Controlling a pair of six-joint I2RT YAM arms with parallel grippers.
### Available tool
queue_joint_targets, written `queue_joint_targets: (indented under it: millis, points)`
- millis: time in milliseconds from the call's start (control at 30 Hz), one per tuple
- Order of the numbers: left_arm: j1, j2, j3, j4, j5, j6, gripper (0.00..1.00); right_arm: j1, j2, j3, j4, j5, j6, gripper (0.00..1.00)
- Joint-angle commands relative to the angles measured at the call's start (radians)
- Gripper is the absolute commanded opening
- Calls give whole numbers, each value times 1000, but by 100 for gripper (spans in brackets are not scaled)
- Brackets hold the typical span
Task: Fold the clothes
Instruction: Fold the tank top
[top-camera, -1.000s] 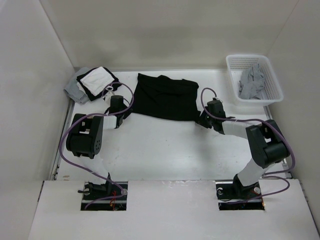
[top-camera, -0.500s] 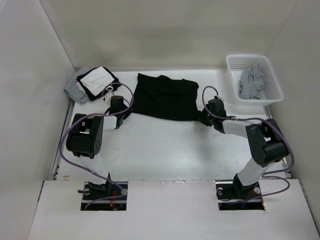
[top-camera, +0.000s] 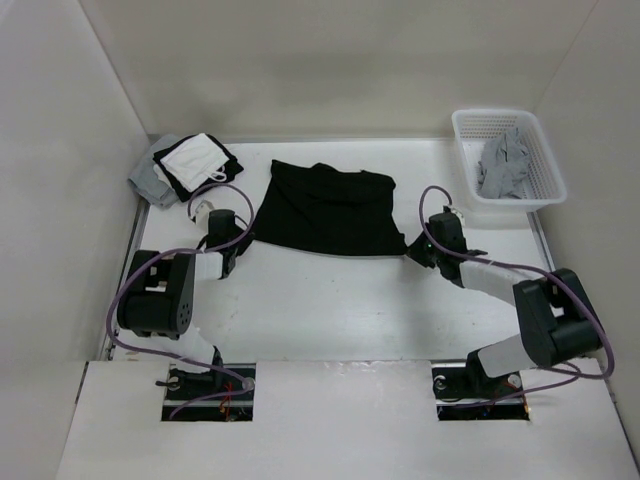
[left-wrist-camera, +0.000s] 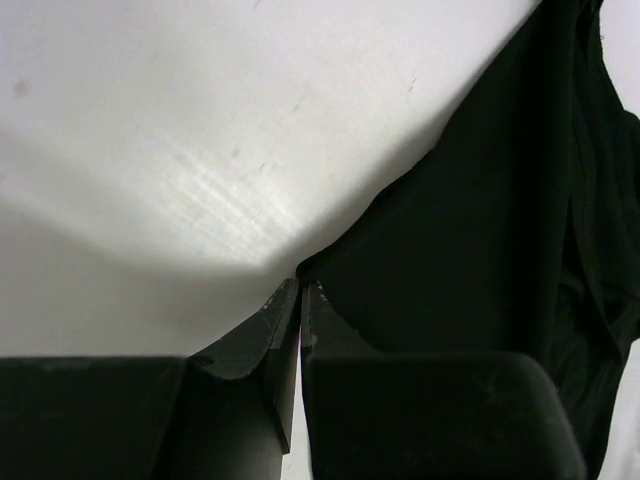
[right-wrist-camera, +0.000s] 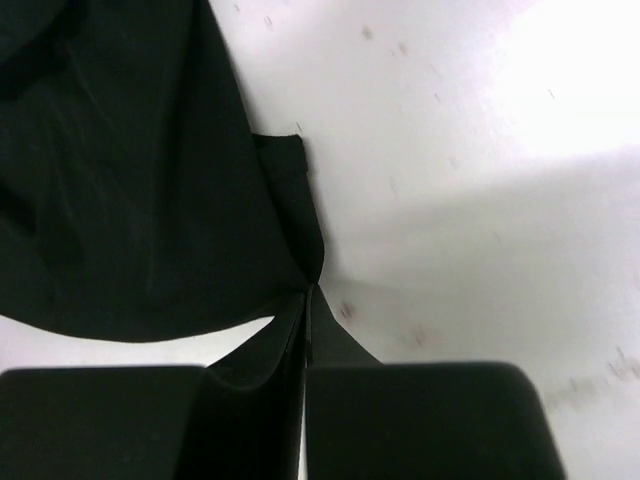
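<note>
From above we cannot make out straps on the plain black garment of thin soft fabric (top-camera: 325, 210). The left wrist view cuts it off at the right, the right wrist view at top and left. Its corners vanish between the closed fingers of the left gripper (left-wrist-camera: 301, 288) and the right gripper (right-wrist-camera: 307, 298).

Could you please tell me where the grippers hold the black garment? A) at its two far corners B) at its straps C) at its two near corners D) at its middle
C: the left gripper and the right gripper are each shut on a near corner of the black garment, which lies spread between them.
</note>
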Motion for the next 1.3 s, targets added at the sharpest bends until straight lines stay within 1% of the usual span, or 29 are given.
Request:
queue_joint_targets:
  millis: [0,67,100,200,267,367,433,600,667,800,933,1000,1067,1100,1133,1200,1267]
  points:
    - [6,-104,-71,39,-18,-26,0,4,-84,-49,-45,29,19,3]
    - [23,-150,-122,41,-11,-35,0,4,-113,-78,-38,20,28,9]
    - [28,-178,-152,41,-6,-37,0,6,-121,-88,-30,18,30,14]
    - [31,-235,-203,35,6,-37,0,71,-144,-102,-14,11,27,35]
    - [37,-279,-234,21,13,-27,0,117,-161,-112,-10,24,36,42]
    - [63,-345,-278,-11,28,-3,0,159,-184,-134,-5,49,68,47]
    - [82,-371,-301,-17,46,18,1,179,-173,-138,19,43,71,48]
    - [86,-342,-306,13,71,19,1,190,-101,-117,65,84,65,48]
    - [85,-335,-303,23,75,17,1,171,-61,-108,96,80,67,48]
    - [89,-351,-307,15,71,23,1,168,-4,-80,122,69,71,44]
    - [89,-345,-307,19,72,20,1,168,5,-72,124,84,84,34]
    - [86,-342,-303,21,71,19,1,165,8,-69,124,89,91,23]
    - [88,-353,-295,18,75,11,1,164,11,-66,130,87,93,7]
    - [82,-374,-289,12,71,9,0,167,5,-65,134,89,91,3]
    - [74,-409,-285,7,69,9,0,168,-16,-69,139,91,85,2]
    - [44,-523,-254,-48,65,-4,0,168,-105,-80,122,95,67,1]
    - [-7,-674,-187,-161,31,5,0,179,-266,-79,38,110,36,0]
